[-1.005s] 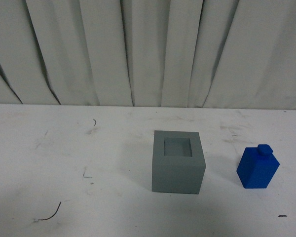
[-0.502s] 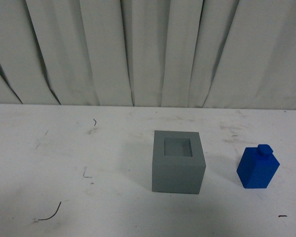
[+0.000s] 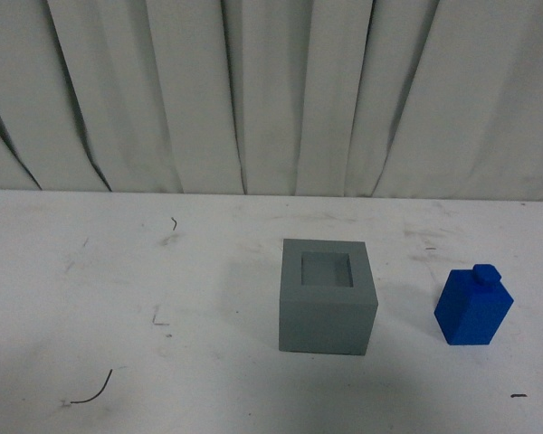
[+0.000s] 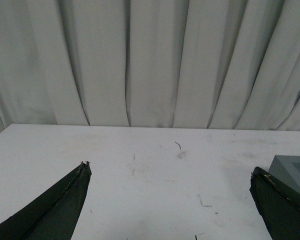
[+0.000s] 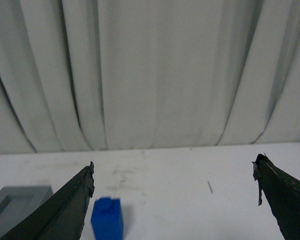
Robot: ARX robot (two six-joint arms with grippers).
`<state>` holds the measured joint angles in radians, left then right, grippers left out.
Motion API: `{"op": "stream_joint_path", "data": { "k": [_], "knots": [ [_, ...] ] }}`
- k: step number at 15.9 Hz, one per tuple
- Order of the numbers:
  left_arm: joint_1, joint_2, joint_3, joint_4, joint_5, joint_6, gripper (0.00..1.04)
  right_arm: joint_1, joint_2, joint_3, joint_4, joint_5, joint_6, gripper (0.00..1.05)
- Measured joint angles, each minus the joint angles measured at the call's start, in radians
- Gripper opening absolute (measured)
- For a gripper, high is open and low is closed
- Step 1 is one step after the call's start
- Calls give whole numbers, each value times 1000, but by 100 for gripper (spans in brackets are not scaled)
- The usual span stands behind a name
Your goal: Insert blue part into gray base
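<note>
Near the tabletop's (image 3: pixel 118 271) right edge, apart from the central gray base (image 3: pixel 328 297), the blue part (image 3: pixel 471 309) looks rigid, light and slick, best pinched across its flat sides by the right gripper (image 5: pixel 173 170), spread wide and empty like the left gripper (image 4: pixel 170 170).

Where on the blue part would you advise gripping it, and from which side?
Probably from above with the right gripper, taking the blue part by its flat side walls below the knob: it stands upright, right of the gray base and apart.
</note>
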<state>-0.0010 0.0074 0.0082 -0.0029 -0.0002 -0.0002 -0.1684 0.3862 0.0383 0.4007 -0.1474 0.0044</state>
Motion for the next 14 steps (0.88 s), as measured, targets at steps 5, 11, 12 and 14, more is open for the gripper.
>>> {"op": "stream_joint_path", "data": {
  "k": [5, 11, 12, 14],
  "knots": [
    [0, 0, 0, 0, 0, 0, 98, -17, 986, 462, 586, 14, -75, 98],
    [0, 0, 0, 0, 0, 0, 98, 61, 1394, 919, 257, -237, -331, 98],
    [0, 0, 0, 0, 0, 0, 98, 79, 1395, 958, 164, -299, -403, 98],
    [0, 0, 0, 0, 0, 0, 98, 113, 1395, 1016, -16, -389, -543, 98]
  ]
}}
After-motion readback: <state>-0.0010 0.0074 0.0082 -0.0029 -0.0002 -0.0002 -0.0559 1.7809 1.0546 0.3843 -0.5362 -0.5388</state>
